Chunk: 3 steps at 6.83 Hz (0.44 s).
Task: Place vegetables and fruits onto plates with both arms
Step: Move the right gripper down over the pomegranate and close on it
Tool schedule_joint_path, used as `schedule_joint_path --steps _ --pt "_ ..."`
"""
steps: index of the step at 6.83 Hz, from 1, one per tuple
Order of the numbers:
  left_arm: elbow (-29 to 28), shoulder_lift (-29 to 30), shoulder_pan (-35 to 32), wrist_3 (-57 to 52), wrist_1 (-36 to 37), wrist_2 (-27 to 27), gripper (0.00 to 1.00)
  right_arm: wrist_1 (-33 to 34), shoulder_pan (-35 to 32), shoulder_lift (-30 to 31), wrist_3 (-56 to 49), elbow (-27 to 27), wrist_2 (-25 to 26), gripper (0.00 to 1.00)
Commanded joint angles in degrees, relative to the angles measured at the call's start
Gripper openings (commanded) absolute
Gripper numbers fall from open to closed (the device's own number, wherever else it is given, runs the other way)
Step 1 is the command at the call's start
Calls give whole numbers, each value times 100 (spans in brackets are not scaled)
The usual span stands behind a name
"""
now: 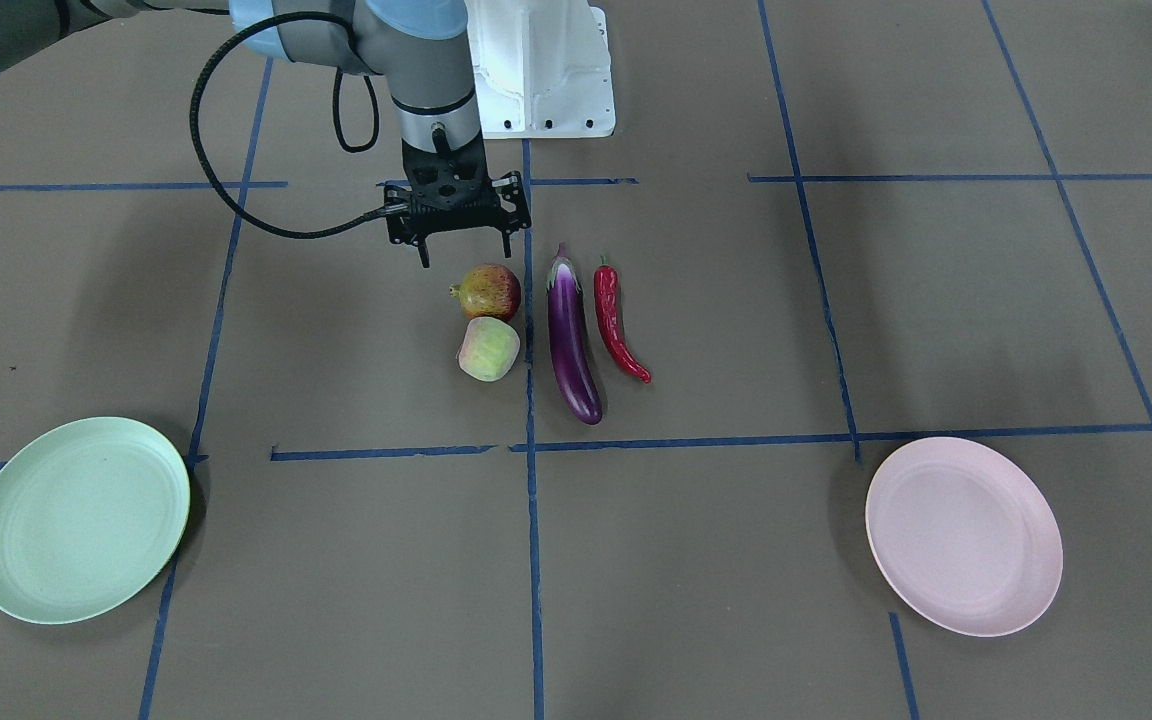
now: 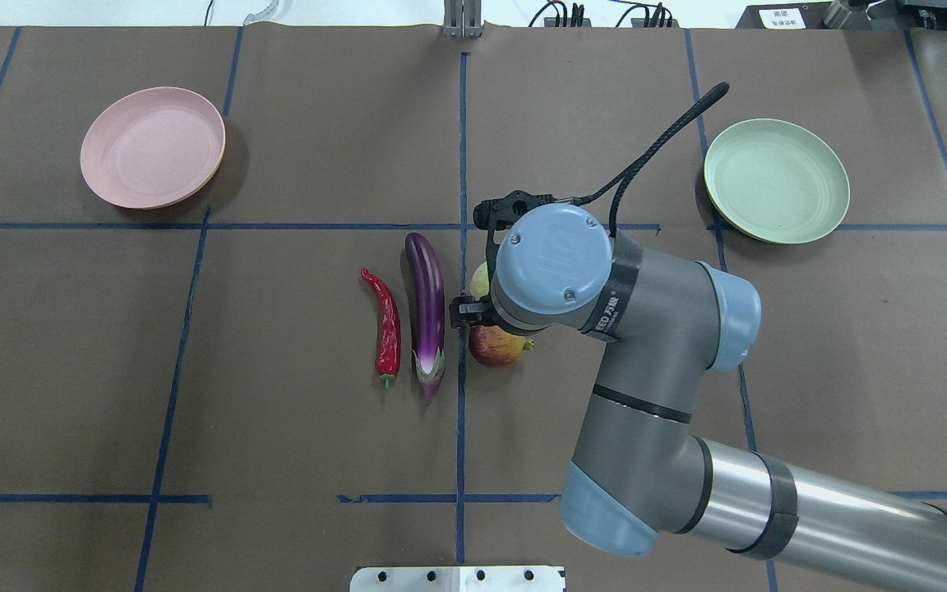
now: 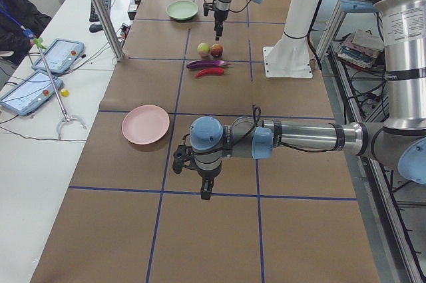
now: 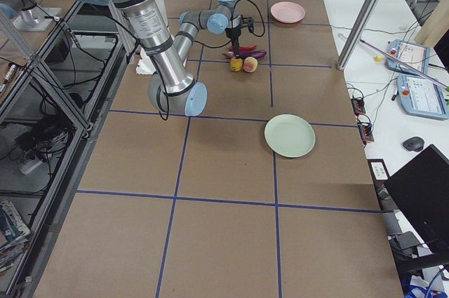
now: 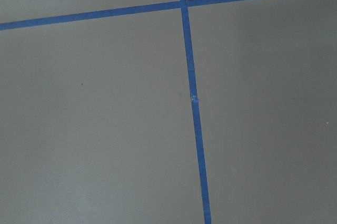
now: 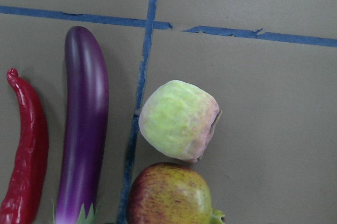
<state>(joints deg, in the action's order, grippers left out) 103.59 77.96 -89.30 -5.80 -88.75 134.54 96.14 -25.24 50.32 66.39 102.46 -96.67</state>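
Observation:
The red-and-yellow fruit [image 1: 488, 291] and the pale green-pink fruit [image 1: 488, 349] lie touching at the table's middle. The purple eggplant [image 1: 572, 340] and the red chili [image 1: 616, 322] lie beside them. My right gripper [image 1: 466, 256] hangs open just above and behind the red-and-yellow fruit, holding nothing. The right wrist view shows both fruits [image 6: 179, 119] below it, with the eggplant [image 6: 84, 124] and chili [image 6: 26, 161] to one side. The mint green plate [image 1: 81, 520] and pink plate [image 1: 964, 535] are empty. My left gripper [image 3: 205, 191] hovers over bare table beyond the pink plate; it is open.
The white robot base [image 1: 541, 65] stands behind the produce. Blue tape lines [image 1: 532, 520] cross the brown table. A side bench with tablets [image 3: 58, 56], a metal post [image 3: 100, 10] and a seated person [image 3: 13, 10] line the operators' side.

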Motion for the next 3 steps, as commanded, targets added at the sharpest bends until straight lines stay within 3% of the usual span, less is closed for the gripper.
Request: schedule_joint_path --steps 1,3 --pt "-23 0 9 0 -2 2 100 1 151 -276 31 -462 245 99" --pt "-23 0 9 0 7 2 100 1 291 -391 23 -876 481 99"
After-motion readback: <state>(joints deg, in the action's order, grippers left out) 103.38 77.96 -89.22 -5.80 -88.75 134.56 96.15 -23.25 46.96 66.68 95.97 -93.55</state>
